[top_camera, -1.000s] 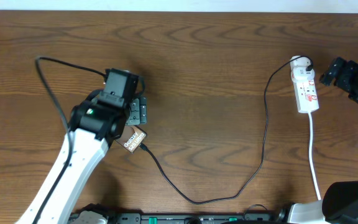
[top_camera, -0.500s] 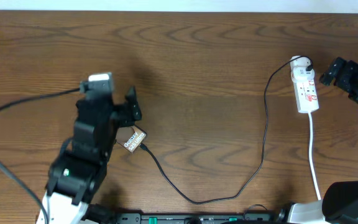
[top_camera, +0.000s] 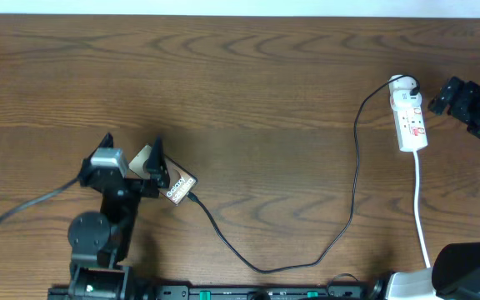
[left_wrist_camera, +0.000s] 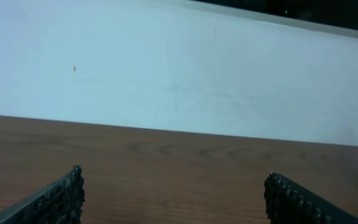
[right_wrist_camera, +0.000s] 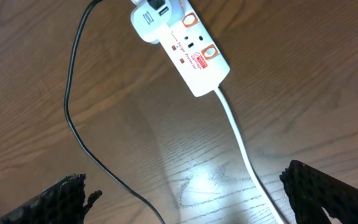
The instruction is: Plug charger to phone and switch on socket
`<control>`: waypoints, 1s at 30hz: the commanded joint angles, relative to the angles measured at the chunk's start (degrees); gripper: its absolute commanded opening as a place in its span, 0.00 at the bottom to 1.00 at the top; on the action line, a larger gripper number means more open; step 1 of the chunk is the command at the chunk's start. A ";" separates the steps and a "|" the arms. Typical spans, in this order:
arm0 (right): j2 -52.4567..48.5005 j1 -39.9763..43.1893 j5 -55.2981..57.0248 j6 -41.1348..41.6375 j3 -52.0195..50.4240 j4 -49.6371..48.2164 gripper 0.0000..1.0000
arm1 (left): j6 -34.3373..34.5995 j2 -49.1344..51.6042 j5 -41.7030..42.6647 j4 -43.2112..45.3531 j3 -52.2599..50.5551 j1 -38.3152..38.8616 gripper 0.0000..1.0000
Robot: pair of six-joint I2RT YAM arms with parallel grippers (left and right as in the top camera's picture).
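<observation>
Lettering reading "Galaxy" shows white on the phone (top_camera: 179,185) in our overhead view. The phone lies just beside the right finger of the left gripper (top_camera: 132,148), whose jaws are spread wide. The charger (top_camera: 357,167) runs from the phone's edge to the socket (top_camera: 411,121), which sits just ahead of the wide-open right gripper (top_camera: 437,98). From the left wrist we see fingers (left_wrist_camera: 55,202) far apart over the table (left_wrist_camera: 179,168). From the right wrist, the socket (right_wrist_camera: 194,53) lies ahead of the parted fingers (right_wrist_camera: 61,199). We cannot read its red-marked labels.
</observation>
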State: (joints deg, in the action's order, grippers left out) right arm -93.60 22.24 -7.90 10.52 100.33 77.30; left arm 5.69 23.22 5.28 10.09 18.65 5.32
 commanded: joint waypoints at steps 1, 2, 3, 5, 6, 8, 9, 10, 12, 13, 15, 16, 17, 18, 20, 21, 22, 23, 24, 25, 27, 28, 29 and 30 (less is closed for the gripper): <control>0.61 -0.26 0.07 0.81 0.15 0.09 0.99 | -1.36 -5.07 1.60 1.22 -4.42 -2.14 0.89; 0.61 -0.26 0.07 0.81 0.15 0.09 0.99 | -0.85 -7.67 1.60 1.25 -6.69 -3.43 0.90; 0.61 -0.26 0.07 0.81 0.15 0.11 0.99 | -0.66 -8.94 1.64 1.44 -7.85 -4.15 0.90; 0.61 -0.26 0.07 0.81 0.15 0.11 0.99 | 0.31 -10.88 1.64 2.69 -9.92 -5.22 0.90; 0.61 -0.26 0.07 0.81 0.15 0.09 0.99 | 1.16 -11.96 1.62 3.54 -11.17 -5.92 0.90; 0.61 -0.26 0.07 0.81 0.15 0.09 0.99 | 2.73 -13.77 1.64 4.68 -13.31 -7.17 0.90; 0.61 -0.26 0.07 0.81 0.15 0.09 0.99 | 3.32 -14.64 1.64 4.83 -14.27 -7.76 0.90; 0.61 -0.26 0.07 0.81 0.15 0.09 0.99 | 3.82 -15.43 1.62 4.83 -15.17 -8.35 0.89; 0.61 -0.26 0.07 0.81 0.15 0.09 0.99 | 4.79 -16.63 1.62 4.87 -16.81 -9.46 0.89; 0.61 -0.26 0.07 0.81 0.15 0.09 0.99 | 5.27 -17.14 1.62 4.92 -17.62 -9.99 0.90; 0.61 -0.26 0.07 0.81 0.15 0.09 0.99 | 6.25 -18.18 1.60 3.06 -18.43 -10.97 0.90; 0.61 -0.26 0.07 0.81 0.15 0.11 0.99 | 6.27 -18.53 1.64 2.10 -18.43 -11.30 0.90; 0.61 -0.26 0.07 0.81 0.15 0.09 0.99 | 6.25 -18.84 1.62 1.16 -18.43 -11.56 0.89; 0.61 -0.26 0.07 0.81 0.15 0.11 0.99 | 6.25 -19.12 1.62 0.26 -18.43 -11.74 0.90; 0.61 -0.26 0.07 0.81 0.15 0.09 0.99 | 6.21 -19.85 1.60 -1.81 -18.43 -11.96 0.89; 0.61 -0.26 0.07 0.81 0.15 0.09 0.99 | 6.10 -20.33 1.60 -3.10 -18.43 -11.96 0.89; 0.61 -0.26 0.07 0.81 0.15 0.09 0.99 | 5.92 -21.09 1.62 -5.09 -18.43 -11.96 0.89; 0.61 -0.26 0.07 0.81 0.15 0.09 0.99 | 5.92 -22.21 1.62 -7.48 -18.43 -11.96 0.89; 0.61 -0.26 0.07 0.81 0.15 0.11 0.99 | 5.92 -23.26 1.64 -9.66 -18.43 -11.96 0.90; 0.61 -0.26 0.07 0.81 0.15 0.09 0.99 | 5.73 -23.17 1.79 -10.93 -18.43 -11.98 0.90; 0.61 -0.26 0.07 0.81 0.15 0.09 0.99 | 5.35 -23.15 2.23 -13.84 -18.43 -12.00 0.89; 0.61 -0.26 0.07 0.81 0.15 0.11 0.99 | 4.07 -23.15 2.58 -13.68 -18.43 -12.00 0.89; 0.61 -0.26 0.07 0.81 0.15 0.09 0.99 | 2.40 -23.15 3.34 -13.57 -18.43 -12.00 0.89; 0.61 -0.26 0.07 0.81 0.15 0.09 0.99 | 1.92 -23.15 3.34 -13.53 -18.43 -12.00 0.90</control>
State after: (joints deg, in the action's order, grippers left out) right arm -93.60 22.24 -7.90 10.52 100.33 77.30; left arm 10.37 0.71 6.11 -0.73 0.60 -6.35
